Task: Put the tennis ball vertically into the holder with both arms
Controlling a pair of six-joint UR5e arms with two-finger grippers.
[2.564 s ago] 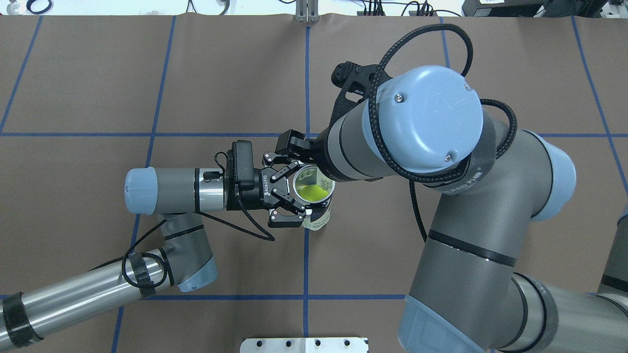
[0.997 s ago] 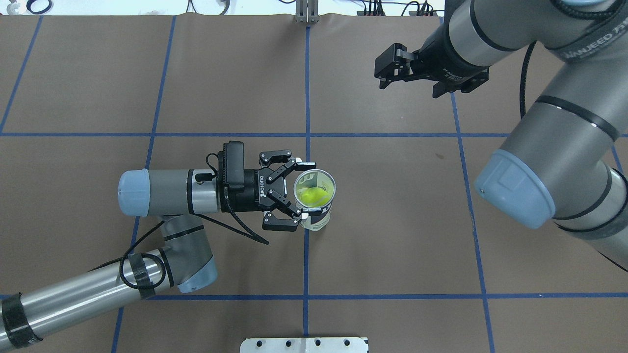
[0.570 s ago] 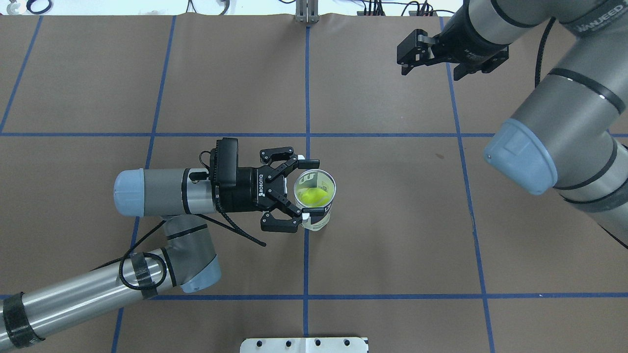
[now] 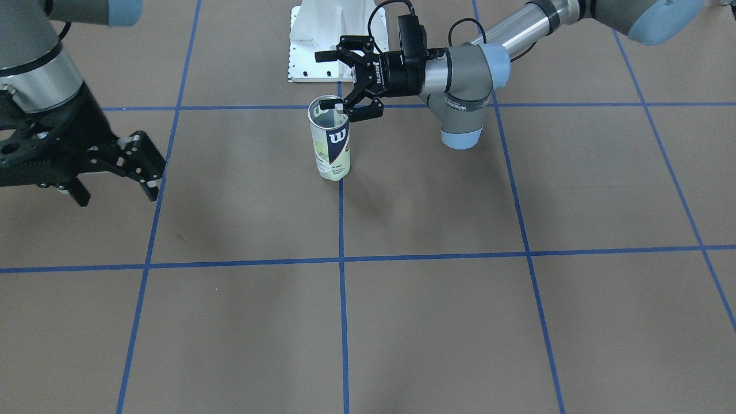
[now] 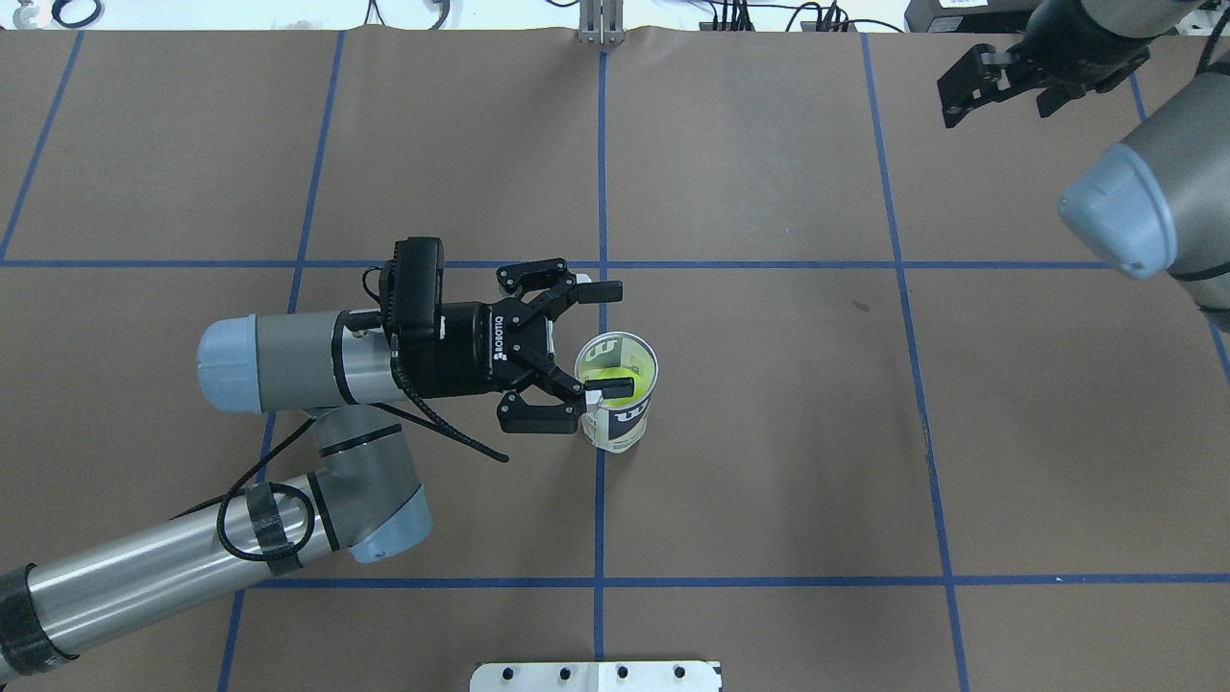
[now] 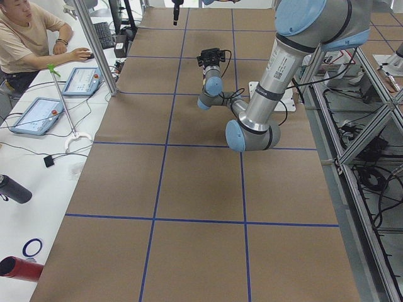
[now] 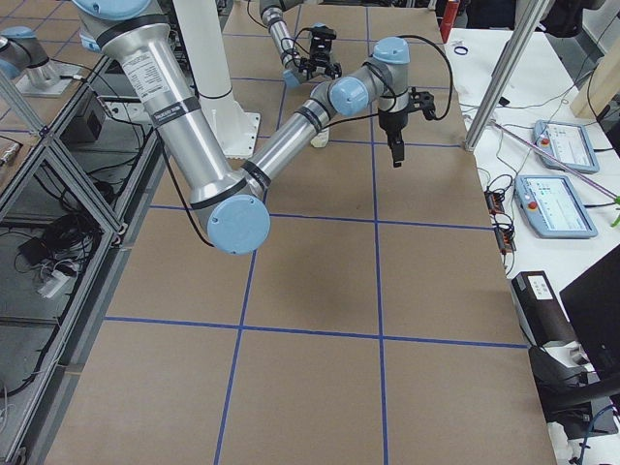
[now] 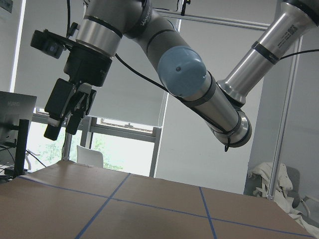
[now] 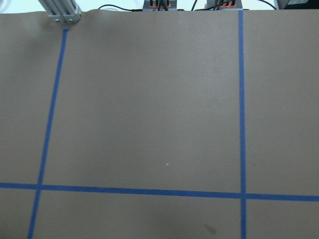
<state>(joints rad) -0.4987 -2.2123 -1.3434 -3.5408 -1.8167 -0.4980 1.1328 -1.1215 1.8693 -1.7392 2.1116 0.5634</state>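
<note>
The holder (image 5: 616, 413), a clear can with a navy W label, stands upright near the table's middle, also in the front view (image 4: 332, 146). The yellow-green tennis ball (image 5: 638, 367) lies inside it, seen through the open mouth. My left gripper (image 5: 609, 337) is open and horizontal a little above the holder's rim. One fingertip (image 5: 612, 386) hangs over the mouth and the other is clear of the can on the far side. My right gripper (image 5: 999, 104) is open and empty, high at the far right; the front view shows it (image 4: 115, 187) at the left edge.
A white metal base (image 5: 596, 676) sits at the robot's edge of the table. Blue tape lines (image 5: 600, 144) grid the brown surface. A person (image 6: 25, 38) sits at a side table with tablets beyond the far edge.
My left gripper, still open, has risen from around the holder. The right arm has swung farther to the right and away.
</note>
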